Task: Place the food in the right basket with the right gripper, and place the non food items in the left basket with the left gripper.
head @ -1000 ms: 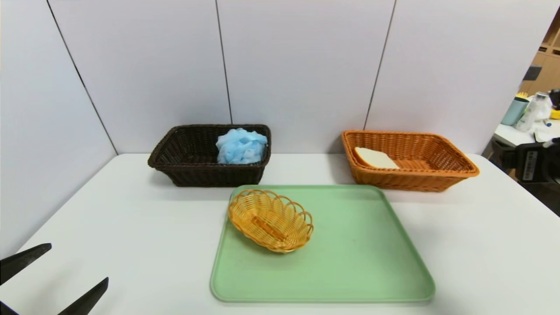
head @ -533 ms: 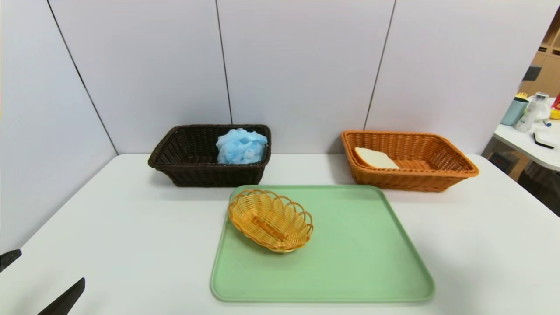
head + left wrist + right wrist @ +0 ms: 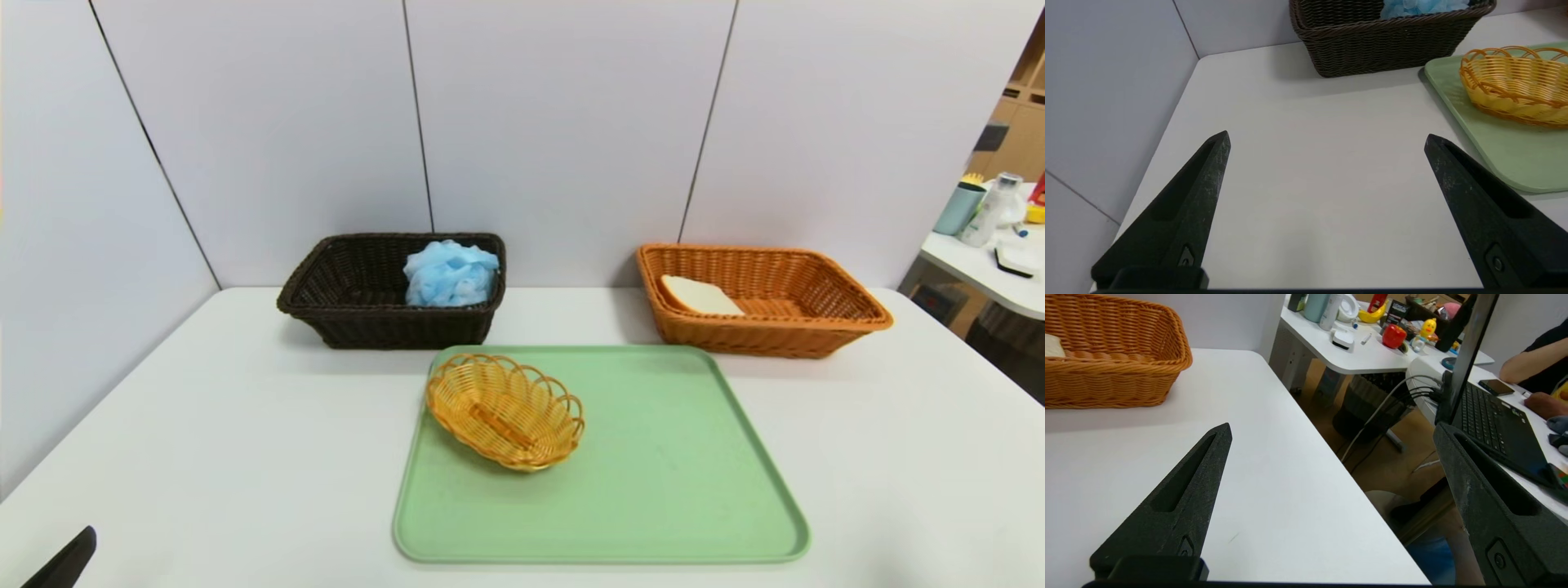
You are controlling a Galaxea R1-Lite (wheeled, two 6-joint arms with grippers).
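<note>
While (right wrist view only) laptop (image 3: 1498, 420) visible.

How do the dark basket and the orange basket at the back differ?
The dark basket holds a blue mesh puff; the orange basket holds a bread slice. The dark one stands left, the orange one right. Both are woven and open-topped.

From the robot's head I look forward and down over the white table (image 3: 286, 457), taking in the dark brown wicker basket (image 3: 392, 327), the orange-brown wicker basket (image 3: 767, 335) and the whole pale green rectangular tray (image 3: 653, 490); my left wrist view sits lower and nearer, facing the dark basket and the tray's edge, both shared with the head view; my right wrist view, also close, shares the orange-brown basket and faces past the table's edge.
</note>
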